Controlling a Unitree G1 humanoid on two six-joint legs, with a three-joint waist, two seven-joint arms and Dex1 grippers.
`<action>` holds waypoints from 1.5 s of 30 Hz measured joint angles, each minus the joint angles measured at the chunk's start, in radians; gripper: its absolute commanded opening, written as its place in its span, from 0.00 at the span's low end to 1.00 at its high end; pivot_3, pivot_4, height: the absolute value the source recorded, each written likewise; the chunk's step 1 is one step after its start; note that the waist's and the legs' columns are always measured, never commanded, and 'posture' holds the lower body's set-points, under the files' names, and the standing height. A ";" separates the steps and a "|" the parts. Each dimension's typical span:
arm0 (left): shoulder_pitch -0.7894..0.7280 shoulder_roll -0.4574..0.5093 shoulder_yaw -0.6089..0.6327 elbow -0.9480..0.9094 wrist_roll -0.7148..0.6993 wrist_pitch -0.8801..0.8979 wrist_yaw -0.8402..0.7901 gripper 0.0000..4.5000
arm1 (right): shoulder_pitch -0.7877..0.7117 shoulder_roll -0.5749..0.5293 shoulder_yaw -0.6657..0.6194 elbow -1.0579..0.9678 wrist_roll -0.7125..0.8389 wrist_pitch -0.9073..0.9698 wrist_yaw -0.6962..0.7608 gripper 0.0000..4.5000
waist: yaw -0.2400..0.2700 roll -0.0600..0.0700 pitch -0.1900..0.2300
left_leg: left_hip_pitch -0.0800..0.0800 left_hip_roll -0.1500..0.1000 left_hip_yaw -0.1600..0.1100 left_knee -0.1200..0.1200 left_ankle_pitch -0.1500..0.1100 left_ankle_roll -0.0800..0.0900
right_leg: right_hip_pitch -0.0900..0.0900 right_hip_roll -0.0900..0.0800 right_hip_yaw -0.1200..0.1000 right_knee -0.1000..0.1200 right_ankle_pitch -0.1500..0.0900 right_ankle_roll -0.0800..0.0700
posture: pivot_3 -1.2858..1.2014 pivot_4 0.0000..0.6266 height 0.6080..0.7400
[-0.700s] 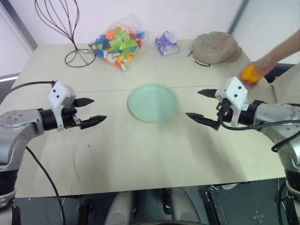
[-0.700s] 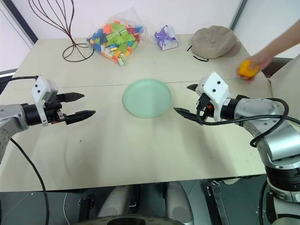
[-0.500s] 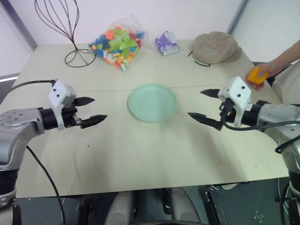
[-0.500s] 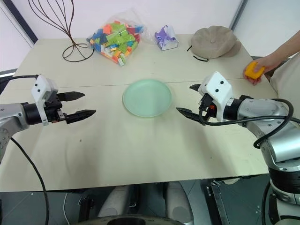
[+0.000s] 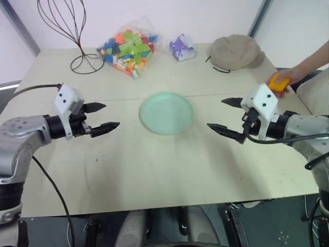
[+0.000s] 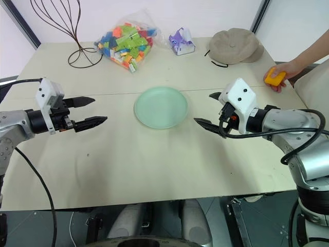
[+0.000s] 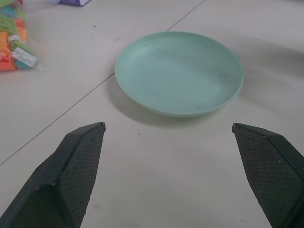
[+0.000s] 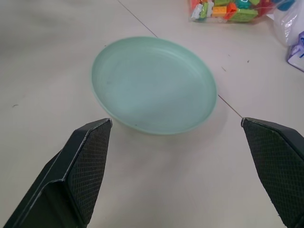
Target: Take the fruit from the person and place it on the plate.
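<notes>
The fruit (image 6: 275,77) sits in the person's hand (image 6: 286,72) at the table's far right edge, beyond and outboard of my right gripper (image 6: 209,109). That arm is far nearer than my left gripper (image 6: 88,111). Both point inward at the empty plate (image 6: 161,107), jaws spread wide, holding nothing. My right must swing outward, I judge.

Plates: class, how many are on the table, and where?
1. The pale green plate lies near the middle of the table, between the two arms; nothing is on it.
</notes>
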 measured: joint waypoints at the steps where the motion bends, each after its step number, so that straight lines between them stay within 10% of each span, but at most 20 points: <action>1: 0.000 0.000 0.000 0.000 0.001 0.000 0.000 1.00 | 0.001 -0.003 -0.001 0.000 0.001 0.000 0.000 0.99 | 0.000 0.000 0.000 | 0.000 0.000 0.000 0.000 0.000 0.000 | 0.000 0.000 0.000 0.000 0.000 0.000 | 0.52 0.24 1.00; 36: 0.000 -0.033 -0.005 0.000 0.007 -0.017 0.026 1.00 | 0.018 0.010 -0.010 -0.006 0.013 0.006 -0.036 0.99 | 0.000 0.000 0.000 | 0.000 0.000 0.000 0.000 0.000 0.000 | 0.000 0.000 0.000 0.000 0.000 0.000 | 0.52 0.24 1.00; 41: 0.001 -0.036 -0.004 -0.004 0.007 -0.018 0.036 1.00 | -0.077 0.150 -0.034 -0.006 0.093 0.126 -0.171 0.99 | -0.004 0.000 0.000 | 0.000 0.000 0.000 0.000 0.000 0.000 | 0.000 0.000 0.001 0.001 0.000 0.000 | 0.52 0.24 1.00; 45: -0.001 -0.039 -0.008 -0.009 0.007 -0.019 0.040 1.00 | -0.290 0.472 -0.179 0.011 0.279 0.419 -0.460 0.99 | -0.005 0.000 0.000 | 0.001 0.001 -0.001 0.001 0.000 0.000 | -0.001 0.001 0.002 0.003 0.000 0.000 | 0.52 0.24 1.00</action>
